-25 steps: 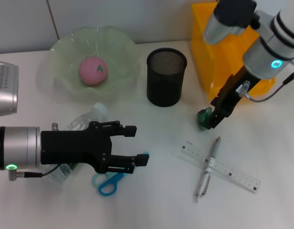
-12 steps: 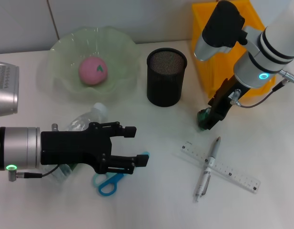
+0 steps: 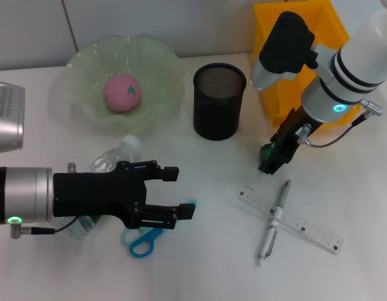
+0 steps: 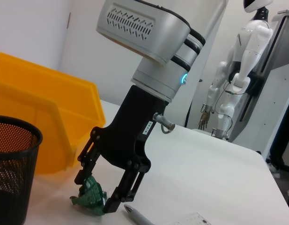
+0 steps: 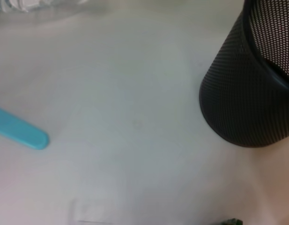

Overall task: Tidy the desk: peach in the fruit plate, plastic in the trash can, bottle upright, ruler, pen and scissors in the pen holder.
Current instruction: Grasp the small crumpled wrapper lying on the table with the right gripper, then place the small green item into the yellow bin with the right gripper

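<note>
Between the pen holder (image 3: 219, 100) and the orange bin (image 3: 303, 56), the right end effector (image 3: 273, 157) reaches down to the tabletop (image 3: 206, 263). Its fingers (image 4: 122, 190) straddle the green plastic (image 4: 90, 197), one on each side, at a wide spread; the left wrist view shows the plastic resting on the tabletop, and whether the fingers press it cannot be told. Just in front of the plastic lies the pen (image 3: 273, 221), crossing over the ruler (image 3: 291, 217).

Left end effector (image 3: 179, 191): held level above the tabletop, fingers wide apart, holding nothing. Beneath it lie the clear bottle (image 3: 111, 164) on its side and the blue scissors (image 3: 145, 237), one blue tip (image 5: 20, 133) of which appears in the right wrist view.

Containers: the green fruit plate (image 3: 80, 69) at the far left holds the pink peach (image 3: 122, 93). Pen holder, black mesh, upright near the centre; no contents are visible in it. Orange bin at the far right, partly hidden by the right arm; its inside cannot be seen.
</note>
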You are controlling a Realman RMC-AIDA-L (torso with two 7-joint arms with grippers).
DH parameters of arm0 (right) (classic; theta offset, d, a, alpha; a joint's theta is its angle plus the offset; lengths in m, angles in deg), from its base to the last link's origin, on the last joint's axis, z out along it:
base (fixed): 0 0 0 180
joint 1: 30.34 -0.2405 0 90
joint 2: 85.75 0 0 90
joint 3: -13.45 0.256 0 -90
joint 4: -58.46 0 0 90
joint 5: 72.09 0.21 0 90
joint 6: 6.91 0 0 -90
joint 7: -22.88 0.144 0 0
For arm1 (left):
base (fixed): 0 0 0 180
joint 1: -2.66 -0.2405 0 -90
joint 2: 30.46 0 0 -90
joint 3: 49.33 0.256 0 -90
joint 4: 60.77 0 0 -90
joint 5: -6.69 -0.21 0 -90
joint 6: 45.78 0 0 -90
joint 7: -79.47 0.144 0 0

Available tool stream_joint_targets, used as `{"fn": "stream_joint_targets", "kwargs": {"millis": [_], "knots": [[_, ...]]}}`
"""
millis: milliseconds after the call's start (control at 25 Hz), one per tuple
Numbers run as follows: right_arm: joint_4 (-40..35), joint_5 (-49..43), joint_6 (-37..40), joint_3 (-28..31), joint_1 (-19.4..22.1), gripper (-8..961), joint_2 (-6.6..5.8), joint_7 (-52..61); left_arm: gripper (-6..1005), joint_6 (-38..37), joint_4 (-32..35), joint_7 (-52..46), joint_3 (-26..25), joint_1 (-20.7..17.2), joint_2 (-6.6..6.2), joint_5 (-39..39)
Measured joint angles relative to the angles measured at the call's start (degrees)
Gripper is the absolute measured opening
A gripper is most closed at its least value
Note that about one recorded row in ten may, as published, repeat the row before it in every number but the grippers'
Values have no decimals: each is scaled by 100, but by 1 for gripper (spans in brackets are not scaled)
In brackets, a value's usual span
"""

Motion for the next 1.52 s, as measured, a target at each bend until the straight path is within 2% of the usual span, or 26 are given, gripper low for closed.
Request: {"fn": "stream_joint_targets", "kwargs": {"millis": [520, 720, 920, 1000, 1160, 1240, 1280, 1360, 1400, 1440, 1520], "knots": [[106, 116, -99, -3, 48, 725, 13, -43, 853, 0, 0, 0, 11, 16, 0, -1], [83, 156, -83, -2, 69, 611, 16, -42, 853, 0, 0, -1, 34, 17, 0, 2], [-18, 198, 17, 25, 74, 392, 18, -24, 853, 0, 0, -3, 43, 17, 1, 2], [-60, 242, 54, 28, 87, 345, 17, -19, 853, 0, 0, -3, 43, 17, 1, 2], [-490, 476, 366, 54, 228, 260, 17, -9, 852, 0, 0, -7, 45, 14, -5, 5], [-1063, 605, 696, 78, 402, 229, 18, 78, 852, 0, 0, -7, 45, 16, -6, 5], [-1063, 605, 696, 78, 402, 214, 18, 78, 852, 0, 1, -6, 44, 19, -7, 3], [-1722, 773, 1004, 100, 604, 184, 8, 206, 852, 0, 6, 3, 44, 20, -8, 3], [-1722, 773, 1004, 100, 604, 184, 8, 206, 852, 0, 9, 11, 44, 20, -9, 2], [-2145, 816, 1207, 161, 708, 184, 1, 286, 852, 0, 13, 13, 45, 20, -9, 2], [-2366, 821, 1324, 215, 753, 183, 2, 318, 852, 0, 21, 14, 44, 20, -9, 0]]}}
